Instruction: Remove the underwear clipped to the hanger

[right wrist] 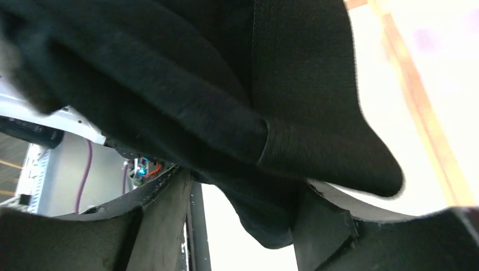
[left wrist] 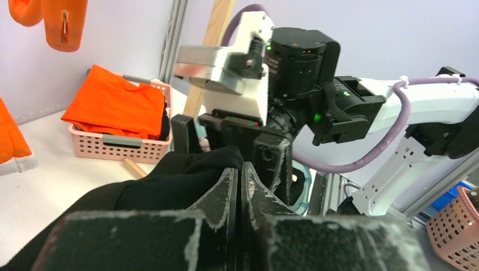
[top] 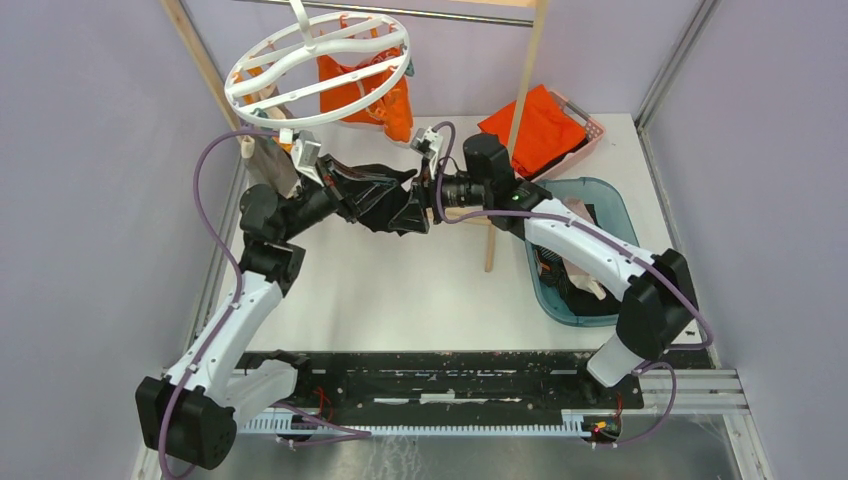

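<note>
My left claw (left wrist: 239, 186) is pressed fully shut on a fold of the small, soft black underwear (top: 385, 198); the cloth bunches up around my two fingers. My right claw (right wrist: 248, 192) faces it from the other end of the same garment. Its jaws stand apart with a lobe of black fabric hanging between them, and pale table shows in the gap beside one finger, so nothing is pinched there. The garment is stretched between the two claws, above the white table (top: 400, 290). Whether a peg has hold of it I cannot tell.

Above and behind my left claw hangs the large white plastic ring hanger (top: 315, 70), tilted, with small orange pegs (top: 345, 22) dangling from it. The bright orange underwear (top: 365, 95) hangs under its far side, and the beige-grey underwear (top: 268, 165) hangs at its near left edge, just beside my left wrist.

Behind my right wrist stands a slanted wooden post (top: 515, 130). Beyond it is a pink plastic basket (top: 592, 127) holding a folded flat orange cloth (top: 540, 125). A teal plastic bin (top: 612, 195) sits under my right forearm.
</note>
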Available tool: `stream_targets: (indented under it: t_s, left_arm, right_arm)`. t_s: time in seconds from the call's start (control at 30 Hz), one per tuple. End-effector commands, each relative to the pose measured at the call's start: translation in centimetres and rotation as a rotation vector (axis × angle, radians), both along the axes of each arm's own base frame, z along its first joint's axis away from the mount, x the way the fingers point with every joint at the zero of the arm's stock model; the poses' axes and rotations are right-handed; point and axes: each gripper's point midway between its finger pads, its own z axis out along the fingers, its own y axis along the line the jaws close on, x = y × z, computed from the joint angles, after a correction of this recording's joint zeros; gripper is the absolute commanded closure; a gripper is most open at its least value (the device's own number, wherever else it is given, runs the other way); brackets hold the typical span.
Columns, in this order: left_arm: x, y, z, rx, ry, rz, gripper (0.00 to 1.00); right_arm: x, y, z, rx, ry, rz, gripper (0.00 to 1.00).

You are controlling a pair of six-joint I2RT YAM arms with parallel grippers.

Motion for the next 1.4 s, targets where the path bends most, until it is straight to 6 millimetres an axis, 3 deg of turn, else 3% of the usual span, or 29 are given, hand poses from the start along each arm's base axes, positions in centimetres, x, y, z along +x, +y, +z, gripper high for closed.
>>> stream_targets:
  t_s: [0.0, 0.27, 0.43, 0.67, 0.87, 0.97, 1.17, 1.37]
  left_arm:
    - [-0.5, 0.0, 2.2, -0.077, -0.039, -0.004, 0.97]
    - [0.0, 0.6, 0.8, -0.013, -0.061, 0.052, 0.95]
    - [0.3, 2.3, 0.5, 0.192, -0.12, 0.161, 0.52]
    - [0.6, 7.4, 2.1, 0.457, -0.211, 0.435, 0.23]
    - [0.1, 14.1, 5.9, 0.493, -0.165, 0.791, 0.2]
    - [-0.1, 16.2, 7.2, 0.439, -0.124, 0.912, 0.19]
    - [1.4, 16.3, 6.1, 0.366, -0.076, 0.954, 0.19]
    - [3.0, 16.4, 6.8, 0.286, -0.074, 0.99, 0.19]
  right_arm:
    - [-0.9, 2.1, 3.3, 0.099, -0.026, 0.074, 0.38]
    - [-1.1, 1.5, 3.0, 0.097, -0.025, 0.063, 0.98]
    - [0.2, 0.6, 2.1, 0.071, -0.027, -0.013, 0.99]
    - [0.7, 0.6, 1.4, 0.07, 0.009, -0.022, 0.99]
    - [1.2, 0.3, 1.1, 0.049, -0.005, -0.054, 0.99]
    - [1.2, 0.4, 1.4, 0.05, 0.001, -0.05, 0.99]
    - [0.6, 1.3, 1.8, 0.04, 0.016, -0.008, 0.99]
    - [-1.6, 2.9, 2.3, 0.035, 0.018, 0.075, 0.99]
